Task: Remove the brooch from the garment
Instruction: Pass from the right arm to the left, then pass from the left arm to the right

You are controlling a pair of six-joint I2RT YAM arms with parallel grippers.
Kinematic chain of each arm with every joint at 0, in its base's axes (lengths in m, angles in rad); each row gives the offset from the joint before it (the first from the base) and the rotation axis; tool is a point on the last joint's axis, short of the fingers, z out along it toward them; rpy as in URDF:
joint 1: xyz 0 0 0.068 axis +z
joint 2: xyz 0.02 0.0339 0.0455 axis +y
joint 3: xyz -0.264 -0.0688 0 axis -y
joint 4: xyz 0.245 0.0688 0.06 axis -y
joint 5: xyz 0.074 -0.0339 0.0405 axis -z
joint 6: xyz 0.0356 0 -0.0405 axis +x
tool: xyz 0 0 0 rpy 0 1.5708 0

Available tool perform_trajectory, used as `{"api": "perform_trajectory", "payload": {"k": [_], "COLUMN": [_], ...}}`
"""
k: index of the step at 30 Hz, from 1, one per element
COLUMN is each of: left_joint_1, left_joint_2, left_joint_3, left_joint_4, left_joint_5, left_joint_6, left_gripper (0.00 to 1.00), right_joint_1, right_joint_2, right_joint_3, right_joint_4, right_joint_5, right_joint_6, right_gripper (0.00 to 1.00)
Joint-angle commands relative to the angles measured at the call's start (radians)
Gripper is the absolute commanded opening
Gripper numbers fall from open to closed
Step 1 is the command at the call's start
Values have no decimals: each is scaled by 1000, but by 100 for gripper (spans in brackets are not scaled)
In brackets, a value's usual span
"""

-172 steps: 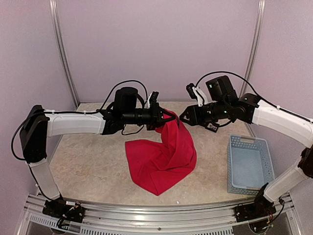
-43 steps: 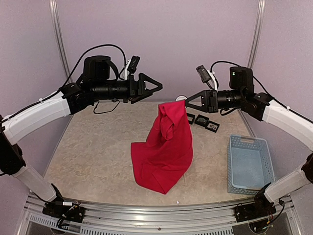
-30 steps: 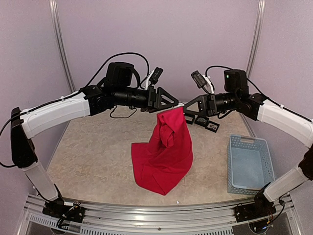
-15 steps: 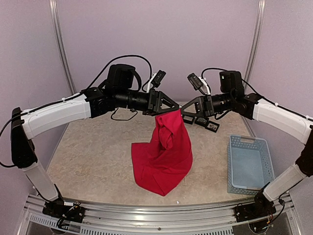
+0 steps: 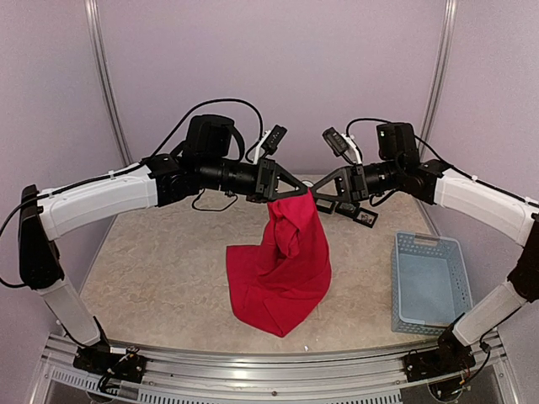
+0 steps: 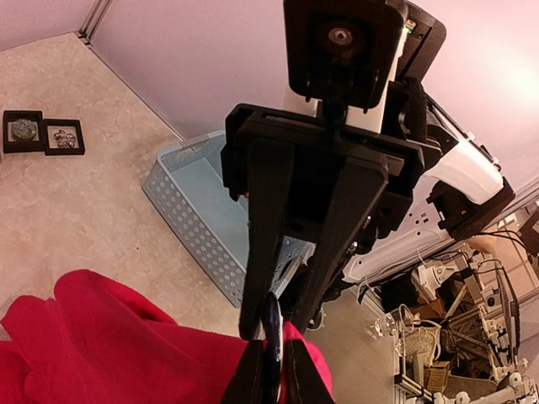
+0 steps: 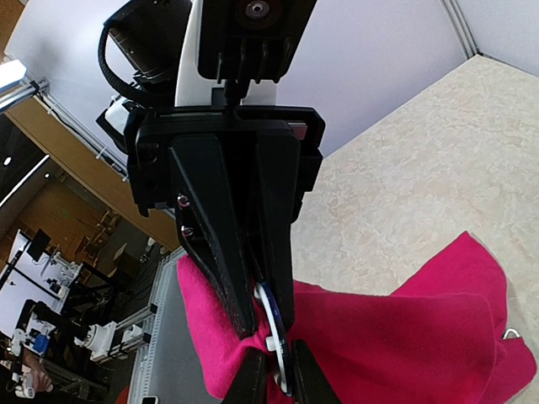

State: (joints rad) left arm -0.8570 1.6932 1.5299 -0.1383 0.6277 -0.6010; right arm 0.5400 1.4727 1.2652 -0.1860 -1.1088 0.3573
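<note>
Left gripper (image 5: 296, 193): reaching in level from the left, meeting the other gripper tip to tip above the middle of the table (image 5: 160, 269).
Left gripper, jaws: standing narrow; in the left wrist view its fingers (image 6: 251, 384) are pinching the rim of the brooch (image 7: 272, 326), with red cloth bunched right at them.
Right gripper (image 5: 315, 195): coming in level from the right, pointing straight at the left one.
Right gripper, jaws: narrow too, but opening; in the right wrist view its fingers (image 7: 253, 380) are sitting on either side of the same brooch. I cannot tell whether they are pressing on it or only flanking it.
Brooch: a small round disc with a blue rim, showing edge-on. It is sitting at the top of the garment (image 5: 282, 269), between the two sets of fingertips.
Garment: bright red, hanging in a narrow fold from the point where the grippers meet. It is widening downward, and its lower part is lying crumpled on the table, left of the basket (image 5: 396, 282).
Basket: pale blue, perforated walls, standing on the right side of the table, well apart from the cloth.
Small black boxes (image 6: 42, 135): lying side by side on the table behind the garment, two of them each showing a small item that is too small to make out.
</note>
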Motion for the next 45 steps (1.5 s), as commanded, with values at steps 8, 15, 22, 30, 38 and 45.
{"api": "perform_trajectory", "payload": {"k": [8,15,22,30,38,45], "left_joint_1": [-7,-5,-5,-5,-5,-5], "left_joint_2": [-62,-66,-66,-64,-43,-37], "left_joint_3": [-48,-48,-47,-50,-38,-36], "left_joint_4": [10,9,9,9,22,23], "left_joint_5": [-51,-45,-33,-31,-18,-14], "left_joint_6": [-9,-3,-2,-3,-8,-10], "left_gripper": [0,0,0,0,0,0], "right_joint_1": [-4,-4,-5,-5,-4,-4], "right_joint_2": [-82,-124,-106,-52,-18,-15], "right_joint_3": [-17,-91,-119,-89,-69,-78], "right_joint_4": [-11,23,69,80,104,146], "right_joint_5": [100,161,148,64,48,42], "right_joint_6": [-38,-3,37,45,62,91], "right_gripper": [44,47,39,29,15,11]}}
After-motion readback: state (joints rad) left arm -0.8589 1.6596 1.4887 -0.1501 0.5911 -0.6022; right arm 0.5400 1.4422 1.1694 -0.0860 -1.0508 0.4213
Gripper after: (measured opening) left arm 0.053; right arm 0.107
